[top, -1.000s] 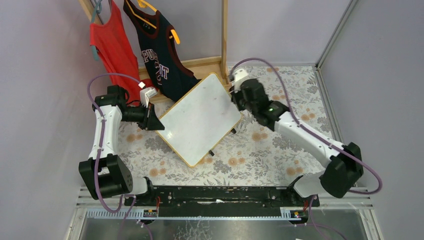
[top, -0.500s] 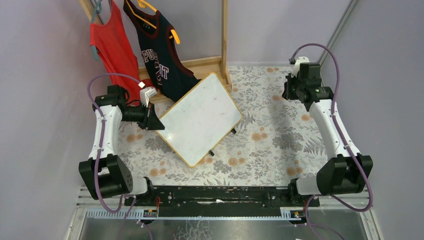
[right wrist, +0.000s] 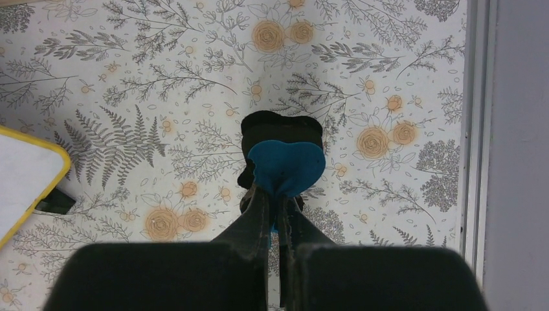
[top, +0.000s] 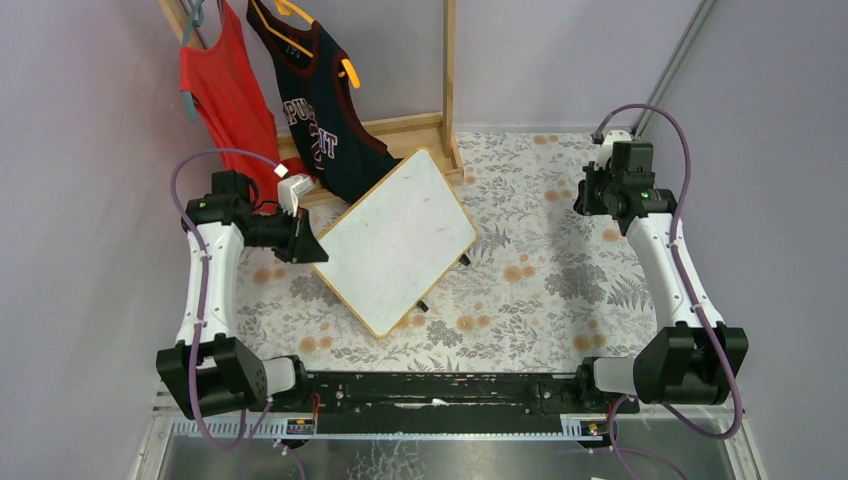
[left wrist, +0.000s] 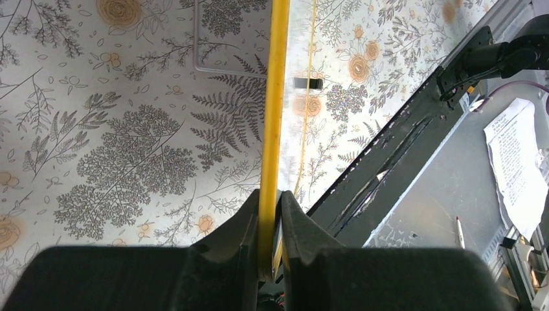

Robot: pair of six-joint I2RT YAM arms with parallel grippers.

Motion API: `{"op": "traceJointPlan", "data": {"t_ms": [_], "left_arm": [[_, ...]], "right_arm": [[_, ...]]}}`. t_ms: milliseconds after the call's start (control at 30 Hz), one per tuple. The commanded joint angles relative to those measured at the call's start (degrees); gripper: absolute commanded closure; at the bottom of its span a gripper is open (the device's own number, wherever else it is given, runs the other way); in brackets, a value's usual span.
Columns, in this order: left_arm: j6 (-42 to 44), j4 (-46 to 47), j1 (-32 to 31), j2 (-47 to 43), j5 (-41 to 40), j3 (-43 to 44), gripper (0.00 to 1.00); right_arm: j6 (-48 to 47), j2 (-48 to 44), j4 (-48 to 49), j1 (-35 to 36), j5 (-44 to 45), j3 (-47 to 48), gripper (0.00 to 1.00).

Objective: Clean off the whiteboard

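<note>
currently clamping whiteboard [top: 395, 240] edge with left claw [left wrist: 270, 197], pinching blue pad [right wrist: 285, 165] in right claw [right wrist: 275, 201], well apart above desk [top: 540, 290].

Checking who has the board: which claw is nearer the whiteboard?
Left. The left claw is clamped on the whiteboard at its frame edge. The right claw, pinching a blue pad, hangs apart over the tablecloth, off the board's right side.

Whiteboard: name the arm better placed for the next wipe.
Right. The right gripper holds the blue eraser, though away from the whiteboard; the left gripper is clamped on its edge.
</note>
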Motion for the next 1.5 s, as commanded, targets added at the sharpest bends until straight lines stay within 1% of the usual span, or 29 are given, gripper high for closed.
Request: {"op": "traceJointPlan", "data": {"t_ms": [0,267,533,700,767,1233,1333,1467], "left_arm": [[-0.91,5.44,0.19,-3.06,-5.52,0.62,1.00],[-2.06,5.50,0.09,-3.08,-5.27,0.06,0.99],[-3.08,5.69,-0.12,-2.45,-5.19,0.25,0.92],[-3.86,7.60,-0.29,-2.76,-5.11,-0.39,0.89],[-5.48,7.93,-0.50,-2.70,-5.08,-0.38,0.89],[-6.88,9.93,-1.93,-1.61,-4.97,-0.34,0.88],[-6.85,9.97,-2.37,-1.29,-4.99,-0.18,0.85],[-6.72,9.97,-2.64,-1.32,-5.06,-0.38,0.85]], "right_arm": [[0.53,-2.32,2.25,-0.63,-1.26,-1.67,1.00],[0.38,-2.80,1.43,-1.04,-2.19,-4.29,1.00],[0.14,-1.04,-2.28,-1.07,-5.54,-6.14,1.00],[-0.24,1.88,-4.43,-1.07,-7.44,-7.06,1.00],[-0.51,3.38,-5.03,-1.07,-7.86,-7.15,1.00],[-0.86,8.21,-4.51,-1.07,-8.99,-9.76,1.00],[-0.76,10.55,-5.08,-1.07,-9.24,-9.68,1.00],[-0.92,13.66,-5.32,-1.07,-8.74,-9.29,1.00]]}}
